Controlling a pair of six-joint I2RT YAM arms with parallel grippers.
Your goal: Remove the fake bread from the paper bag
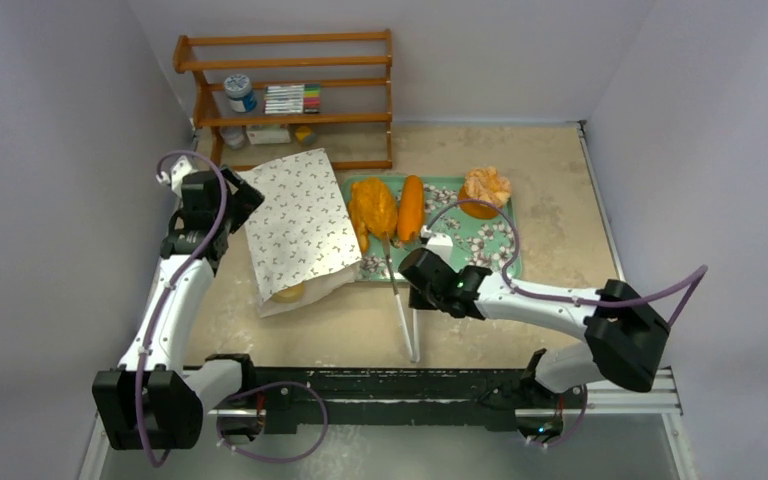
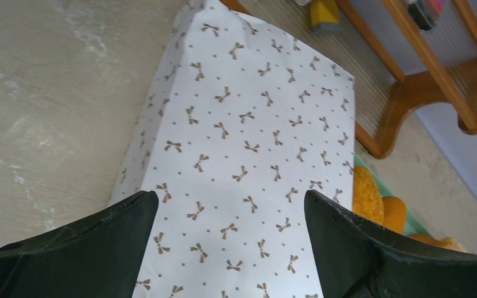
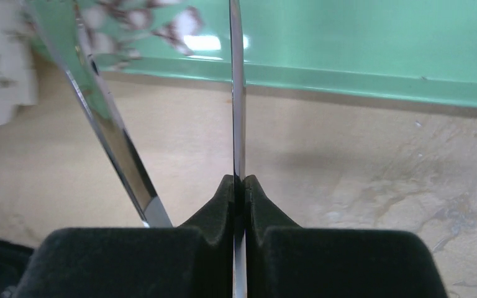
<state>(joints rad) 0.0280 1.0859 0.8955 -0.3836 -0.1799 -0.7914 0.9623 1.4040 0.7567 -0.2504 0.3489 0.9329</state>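
Right gripper (image 3: 239, 181) is clenched on one arm of the tongs (image 3: 238, 93), with the green tray (image 3: 372, 68) just beyond its tips. Left gripper (image 2: 228, 197) gapes above the paper bag (image 2: 248, 112). The fake bread (image 1: 373, 208) lies on the tray to its right, with one piece perhaps in the bag's mouth.

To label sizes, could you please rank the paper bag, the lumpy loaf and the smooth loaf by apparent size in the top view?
1. paper bag
2. lumpy loaf
3. smooth loaf, similar length but narrower
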